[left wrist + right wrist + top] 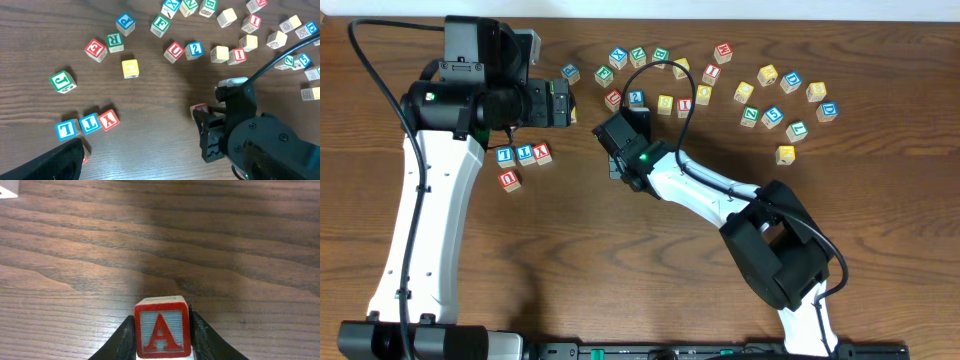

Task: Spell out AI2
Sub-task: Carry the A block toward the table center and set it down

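Red A block (162,330) clamped in right gripper (162,336); lower flat onto table (150,240), letter upright, leave room beside for rest of word.

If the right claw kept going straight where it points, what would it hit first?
Probably just bare table: ahead of the right gripper and its A block, the wrist view shows only wood, though depth is unclear.

Right pincer (162,332) clamped, left arm (430,200) held high
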Available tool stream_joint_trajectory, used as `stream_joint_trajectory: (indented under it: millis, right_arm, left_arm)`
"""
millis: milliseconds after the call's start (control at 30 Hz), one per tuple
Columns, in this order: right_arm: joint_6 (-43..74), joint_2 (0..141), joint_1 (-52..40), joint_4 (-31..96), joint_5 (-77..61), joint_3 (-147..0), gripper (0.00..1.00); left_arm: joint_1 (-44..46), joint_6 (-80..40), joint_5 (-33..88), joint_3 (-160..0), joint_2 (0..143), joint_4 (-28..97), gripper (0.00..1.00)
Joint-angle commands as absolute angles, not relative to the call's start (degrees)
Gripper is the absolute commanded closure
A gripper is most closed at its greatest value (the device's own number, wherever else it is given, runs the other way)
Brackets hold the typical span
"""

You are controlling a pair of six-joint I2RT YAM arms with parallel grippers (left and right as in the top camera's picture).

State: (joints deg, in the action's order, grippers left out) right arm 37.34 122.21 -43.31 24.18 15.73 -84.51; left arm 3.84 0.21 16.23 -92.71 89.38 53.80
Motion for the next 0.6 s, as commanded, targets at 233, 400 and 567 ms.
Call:
stream_joint_trajectory:
  millis: [233,400,567]
  right_arm:
    - [40.27,122.91,-43.59,25.04,14.66,-84.20,0.67]
    - [40.27,122.91,-43.59,25.04,14.63,-84.20,0.65]
    - [40.25,122.80,-43.48,25.15,14.63,-84.79,0.61]
  left_arm:
    - [3.60,0.16,16.27,-93.97,90.24,53.95,0.01]
    - [3.60,0.16,16.27,-93.97,90.24,53.95,0.01]
    - [3.60,0.16,16.27,-93.97,90.24,53.95,0.01]
